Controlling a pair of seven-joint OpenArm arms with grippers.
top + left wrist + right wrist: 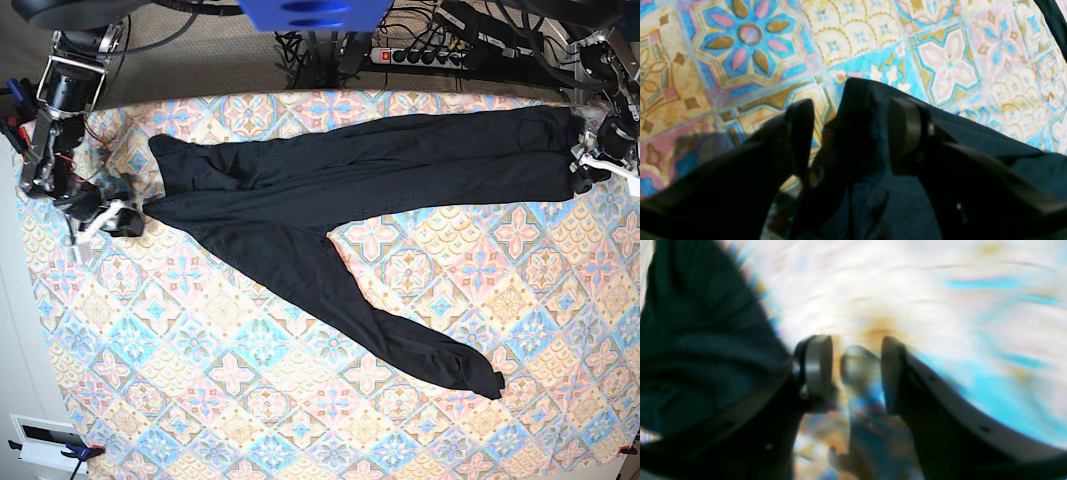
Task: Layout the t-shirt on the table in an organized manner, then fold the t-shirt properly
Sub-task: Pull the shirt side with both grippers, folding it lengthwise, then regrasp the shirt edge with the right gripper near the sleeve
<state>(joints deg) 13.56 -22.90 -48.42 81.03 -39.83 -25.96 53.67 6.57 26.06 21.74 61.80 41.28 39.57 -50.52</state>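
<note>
The left gripper (852,135) is holding its jaws apart, with a corner of the black shirt (880,133) showing between and beyond them; whether either jaw is touching the fabric, I cannot tell. The right gripper (857,373) is also holding its jaws apart, with patterned cloth showing between them and the shirt's edge running behind one finger; contact there is unclear too.

Outward from the jaws, the shirt is lying on the table (110,390), spreading between the two grippers. In the base view, the left gripper is standing at the shirt's right end and the right gripper is standing at its left end. A long band of fabric is stretching across the far part of the table, dipping toward the middle and rising toward the far right. At the left, a short piece is sticking out toward the far side, and at the right, a broader part is lying bunched by the left gripper.

From the middle of the band, a long sleeve-like part is running toward the near right, bending partway and ending in a small folded tip. Creases are crossing the fabric around the middle. The table's pastel tile-patterned cloth is showing on both the near and far sides of the shirt.
</note>
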